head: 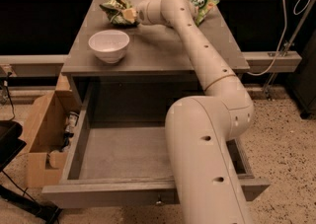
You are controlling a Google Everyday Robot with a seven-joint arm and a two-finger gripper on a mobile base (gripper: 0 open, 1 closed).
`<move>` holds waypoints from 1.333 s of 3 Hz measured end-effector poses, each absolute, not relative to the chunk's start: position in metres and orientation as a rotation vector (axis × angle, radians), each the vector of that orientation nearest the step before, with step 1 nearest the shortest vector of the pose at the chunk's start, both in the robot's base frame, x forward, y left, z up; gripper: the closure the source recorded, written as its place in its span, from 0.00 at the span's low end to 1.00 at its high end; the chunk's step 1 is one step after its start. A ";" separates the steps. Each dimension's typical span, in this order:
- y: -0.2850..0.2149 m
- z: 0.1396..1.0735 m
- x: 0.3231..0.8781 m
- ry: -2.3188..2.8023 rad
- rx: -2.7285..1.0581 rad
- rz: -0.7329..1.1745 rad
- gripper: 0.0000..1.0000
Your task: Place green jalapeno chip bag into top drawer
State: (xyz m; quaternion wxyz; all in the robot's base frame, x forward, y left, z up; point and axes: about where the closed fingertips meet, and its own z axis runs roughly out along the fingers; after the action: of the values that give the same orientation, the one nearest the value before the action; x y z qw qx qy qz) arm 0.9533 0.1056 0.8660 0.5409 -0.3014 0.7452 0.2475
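The arm (198,46) reaches far across the table (148,53), pincer (130,15) against the green jalapeno chip bag (113,11), grip unclear.

The crumpled green jalapeno chip bag (113,11), mottled with pale patches, lay at the far left of the grey tabletop (163,48), with the hand (130,15) against its right side. Below, the shallow grey top drawer (106,194) stood pulled wide open.
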 end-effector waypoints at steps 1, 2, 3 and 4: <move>0.112 0.881 0.944 1.791 -0.779 0.550 1.00; 0.121 0.932 0.920 1.824 -0.898 0.429 1.00; 0.114 0.985 0.897 1.860 -0.944 0.288 1.00; 0.085 1.041 0.876 1.899 -0.886 0.148 1.00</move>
State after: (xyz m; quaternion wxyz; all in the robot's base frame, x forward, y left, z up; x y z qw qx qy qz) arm 0.8759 0.0850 1.0411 0.4971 -0.3659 0.7844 0.0610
